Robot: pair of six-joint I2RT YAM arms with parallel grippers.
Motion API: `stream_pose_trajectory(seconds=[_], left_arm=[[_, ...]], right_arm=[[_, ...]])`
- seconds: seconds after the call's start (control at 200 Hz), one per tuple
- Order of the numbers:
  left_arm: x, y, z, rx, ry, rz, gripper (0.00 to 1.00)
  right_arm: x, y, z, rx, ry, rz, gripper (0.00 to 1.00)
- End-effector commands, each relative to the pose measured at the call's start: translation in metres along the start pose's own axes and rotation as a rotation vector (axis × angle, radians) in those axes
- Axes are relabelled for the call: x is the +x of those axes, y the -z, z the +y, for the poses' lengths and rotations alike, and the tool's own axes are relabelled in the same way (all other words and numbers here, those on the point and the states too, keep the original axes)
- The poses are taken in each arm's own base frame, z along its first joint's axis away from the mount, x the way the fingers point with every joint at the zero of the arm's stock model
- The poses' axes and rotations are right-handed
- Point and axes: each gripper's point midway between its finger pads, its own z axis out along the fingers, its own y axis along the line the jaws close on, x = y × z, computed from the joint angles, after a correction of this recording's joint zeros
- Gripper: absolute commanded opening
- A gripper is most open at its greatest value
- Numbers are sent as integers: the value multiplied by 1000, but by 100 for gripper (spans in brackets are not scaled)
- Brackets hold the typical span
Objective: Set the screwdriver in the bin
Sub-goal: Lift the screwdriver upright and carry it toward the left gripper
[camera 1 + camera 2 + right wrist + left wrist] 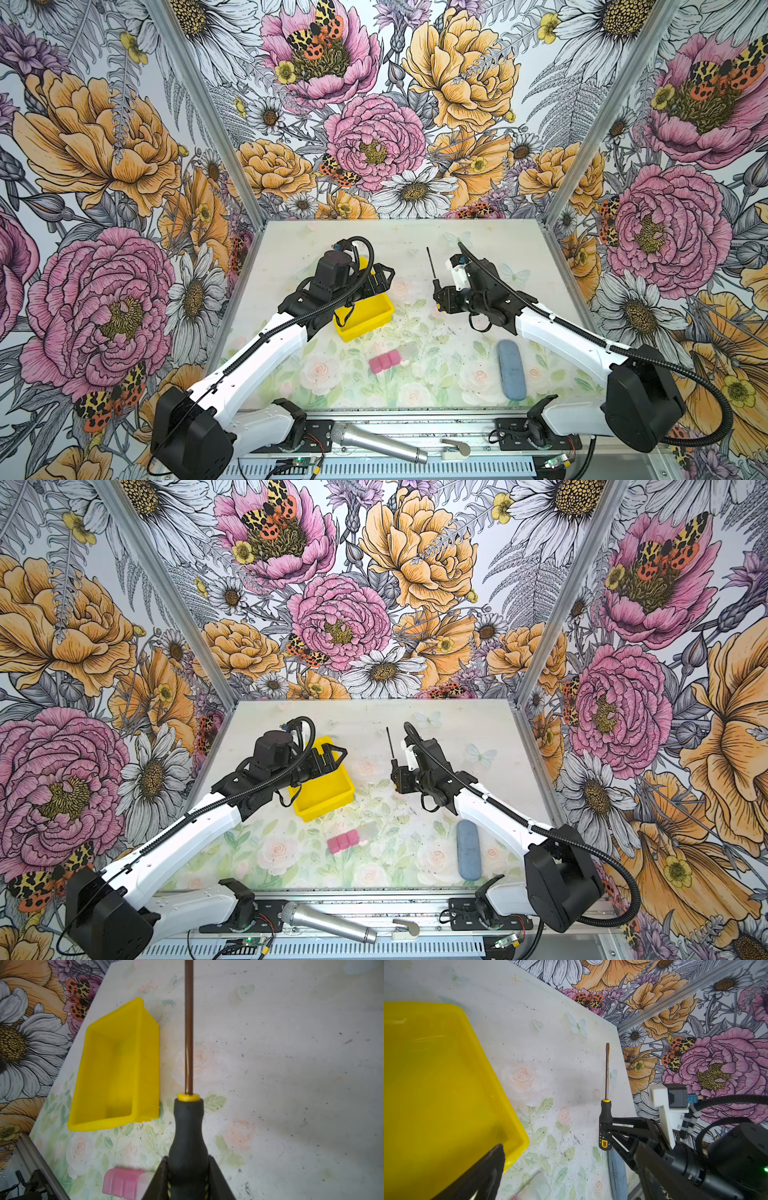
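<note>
Right gripper (pixel 439 297) clamped on screwdriver (pixel 431 266) handle, shaft pointing toward back wall

No word, number or brand can be read anywhere; the handle of the screwdriver (pixel 605 1118) bears a yellow shield-shaped emblem (pixel 604 1144) next to several small yellow marks, with no legible letters; pale print on a black component (pixel 39 1186), seen in the right wrist view, is too blurred to read.

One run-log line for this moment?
right gripper: shut on screwdriver handle, outside bin | left gripper: open, over bin | bin: empty
</note>
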Motion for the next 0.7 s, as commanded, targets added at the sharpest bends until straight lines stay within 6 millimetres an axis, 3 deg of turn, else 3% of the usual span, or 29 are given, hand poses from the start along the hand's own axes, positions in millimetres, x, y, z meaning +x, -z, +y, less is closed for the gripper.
stream_pose_trajectory(seconds=[0.0,0.37,0.696], left_arm=[[-5,-3,-16,64,20,2,98],[6,-17,-5,40,56,46,92],[14,-24,2,24,58,68,82]], right_arm=[[-29,8,43,-116,16,-82,19],[-38,-13,99,-236,-10,-101,19],[-41,-22,114,-274,-18,-103,19]])
